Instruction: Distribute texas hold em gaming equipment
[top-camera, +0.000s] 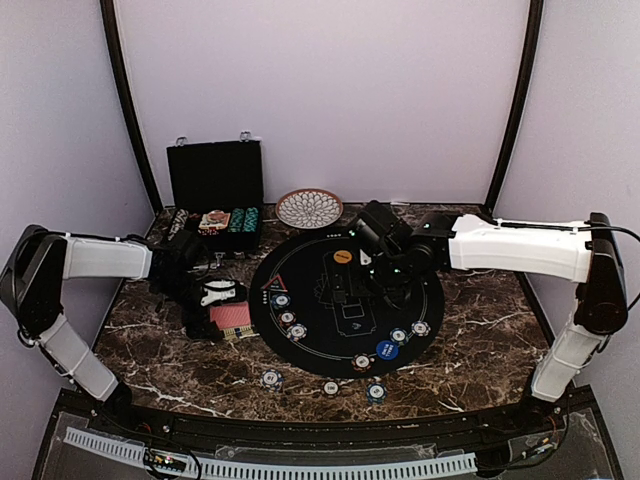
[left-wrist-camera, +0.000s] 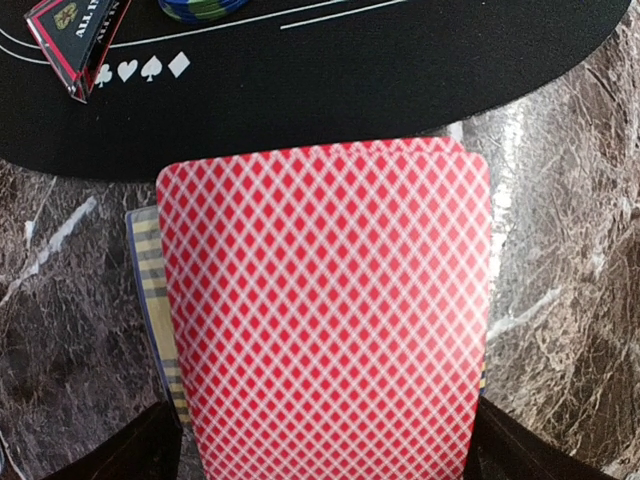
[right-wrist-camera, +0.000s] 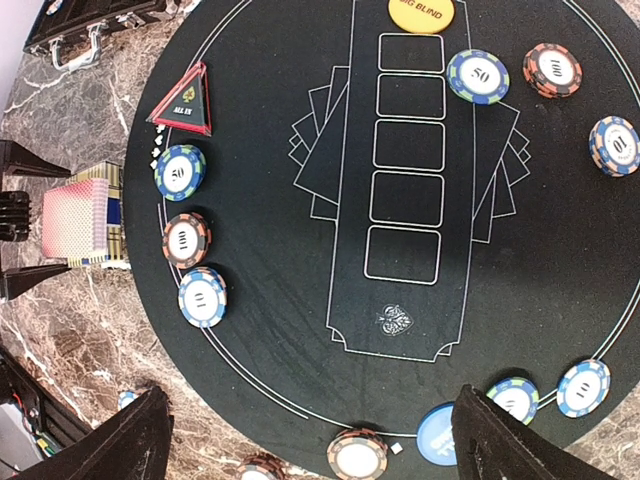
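A red-backed deck of playing cards (left-wrist-camera: 325, 310) lies on a plaid card box (left-wrist-camera: 148, 290) on the marble, just left of the black round mat (top-camera: 320, 345). My left gripper (left-wrist-camera: 330, 455) is open with the deck between its fingers (left-wrist-camera: 120, 455); it also shows in the top view (top-camera: 215, 314) beside the deck (top-camera: 230, 318). My right gripper (right-wrist-camera: 310, 450) is open and empty, hovering above the mat centre (top-camera: 346, 290). The red triangle marker (right-wrist-camera: 183, 100), striped chips (right-wrist-camera: 180, 172), the orange button (right-wrist-camera: 421, 14) and the blue button (right-wrist-camera: 437, 435) lie on the mat.
A black hinged case (top-camera: 215, 185) stands open at the back left, with chips (top-camera: 243, 218) in it. A patterned round dish (top-camera: 309, 208) sits behind the mat. Three chips (top-camera: 331, 387) lie on the marble in front of the mat.
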